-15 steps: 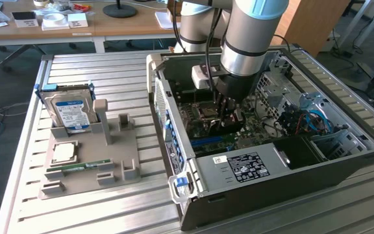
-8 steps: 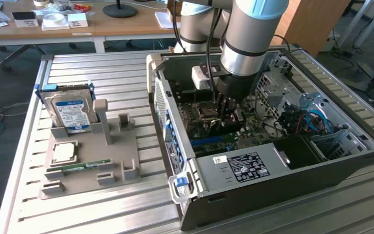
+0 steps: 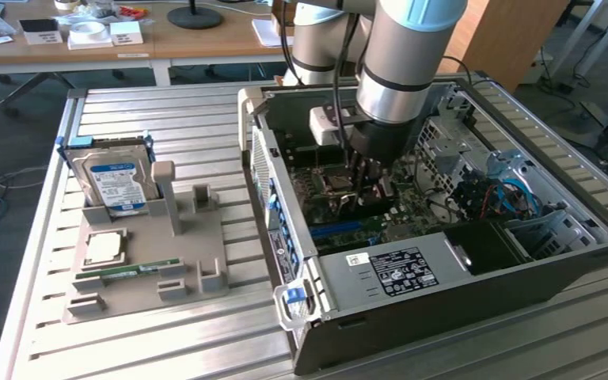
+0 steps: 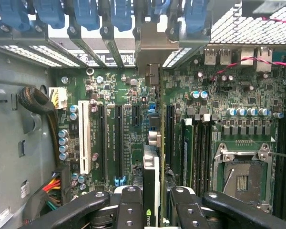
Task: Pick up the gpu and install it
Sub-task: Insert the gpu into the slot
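Observation:
My gripper (image 4: 155,210) is down inside the open computer case (image 3: 557,261), just above the green motherboard (image 4: 219,95). It is shut on the gpu (image 4: 151,171), which I see edge-on as a slim card between the two black fingers (image 4: 129,205). The card runs from the gripper toward the case's rear slot openings, and its metal bracket (image 4: 152,45) sits among the blue latches (image 4: 86,14). It lies in line with the long black expansion slots (image 4: 118,138). Whether it is seated in a slot I cannot tell. In the exterior view the gripper (image 3: 370,194) hangs over the board's middle.
An empty CPU socket (image 4: 240,176) and a white slot (image 4: 84,143) flank the card. The power supply (image 3: 410,273) fills the case's near end. On the grey fixture (image 3: 146,261) at the exterior view's left stand a hard drive (image 3: 119,178), a CPU chip (image 3: 104,247) and a green memory stick (image 3: 124,273).

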You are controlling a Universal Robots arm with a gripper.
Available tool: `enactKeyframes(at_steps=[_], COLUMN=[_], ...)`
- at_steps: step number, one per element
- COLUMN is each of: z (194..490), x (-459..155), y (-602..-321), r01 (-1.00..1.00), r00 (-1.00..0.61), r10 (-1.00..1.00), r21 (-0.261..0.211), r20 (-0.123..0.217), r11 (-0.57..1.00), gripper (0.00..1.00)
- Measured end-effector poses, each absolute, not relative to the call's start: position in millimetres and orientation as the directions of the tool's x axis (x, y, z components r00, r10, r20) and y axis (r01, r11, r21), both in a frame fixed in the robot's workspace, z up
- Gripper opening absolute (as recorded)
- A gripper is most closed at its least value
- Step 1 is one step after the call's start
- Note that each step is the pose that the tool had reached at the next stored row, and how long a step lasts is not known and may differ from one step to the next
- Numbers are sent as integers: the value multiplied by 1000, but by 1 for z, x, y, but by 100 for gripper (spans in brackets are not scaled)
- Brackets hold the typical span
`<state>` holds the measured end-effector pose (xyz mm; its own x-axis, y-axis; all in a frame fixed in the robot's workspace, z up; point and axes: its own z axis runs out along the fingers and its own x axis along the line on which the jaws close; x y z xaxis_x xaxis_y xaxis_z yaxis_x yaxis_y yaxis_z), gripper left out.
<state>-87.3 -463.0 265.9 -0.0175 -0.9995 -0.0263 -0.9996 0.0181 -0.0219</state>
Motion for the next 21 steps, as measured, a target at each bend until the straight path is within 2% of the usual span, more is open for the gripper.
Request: enactKeyframes(at_steps=[3,21], z=[266,266], x=[-104,-104], y=[-463,-463], r01=[-1000,-1000], r00=[-17,-17], r10=[-1000,-1000], r21=[-22,-22], r20=[-26,-26], r11=[17,18], gripper=[27,27])
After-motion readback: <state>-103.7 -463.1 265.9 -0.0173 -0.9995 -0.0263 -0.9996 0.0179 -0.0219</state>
